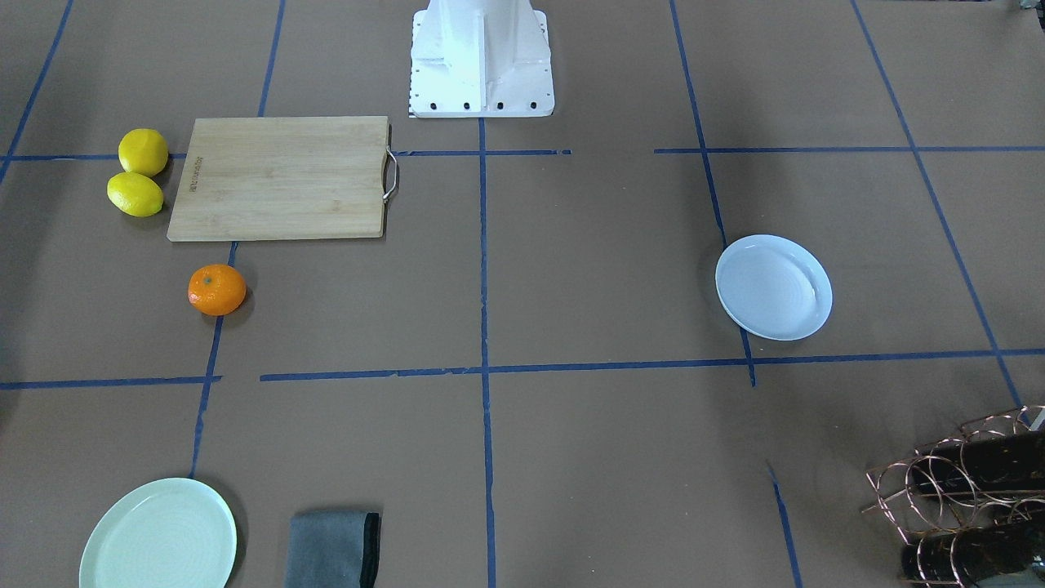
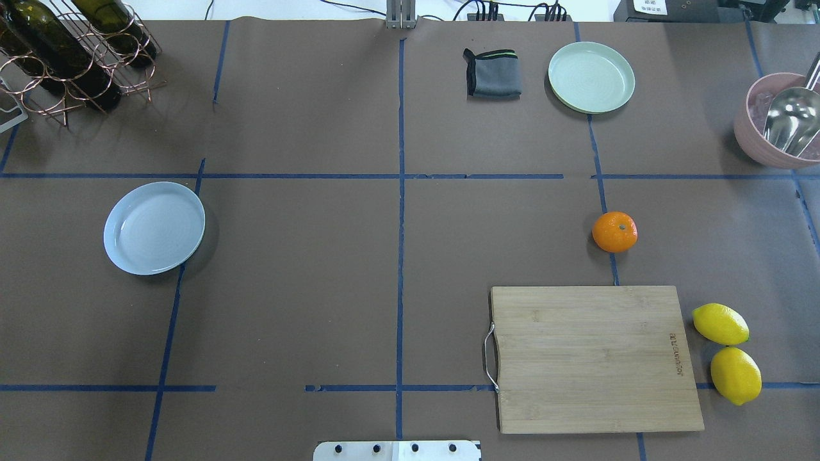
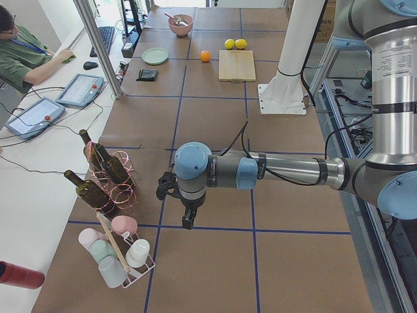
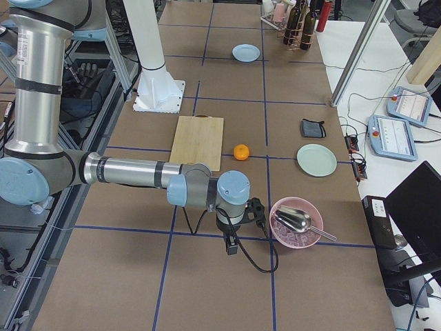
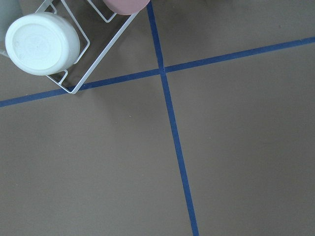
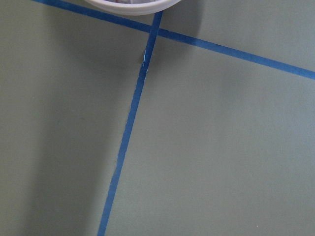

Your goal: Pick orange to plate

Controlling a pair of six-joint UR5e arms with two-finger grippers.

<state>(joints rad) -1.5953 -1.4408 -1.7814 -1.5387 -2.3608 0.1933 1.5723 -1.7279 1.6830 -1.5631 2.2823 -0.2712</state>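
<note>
The orange (image 2: 614, 232) rests on the brown table on my right side, just beyond the wooden cutting board (image 2: 596, 358); it also shows in the front view (image 1: 216, 290). On my left side lies the bluish-white plate (image 2: 154, 228), with nothing in it, far from the orange. Neither gripper shows in the overhead or front view. The left gripper (image 3: 187, 220) hangs over the table's left end, near the bottle rack. The right gripper (image 4: 231, 245) hangs at the right end, beside the pink bowl (image 4: 296, 222). I cannot tell whether either is open or shut.
Two yellow lemons (image 2: 727, 352) lie right of the board. A mint-green plate (image 2: 591, 77) and a folded grey cloth (image 2: 492, 73) sit at the far edge. A copper rack with bottles (image 2: 70, 51) stands far left. A white cup rack (image 5: 64, 44) is close under the left wrist.
</note>
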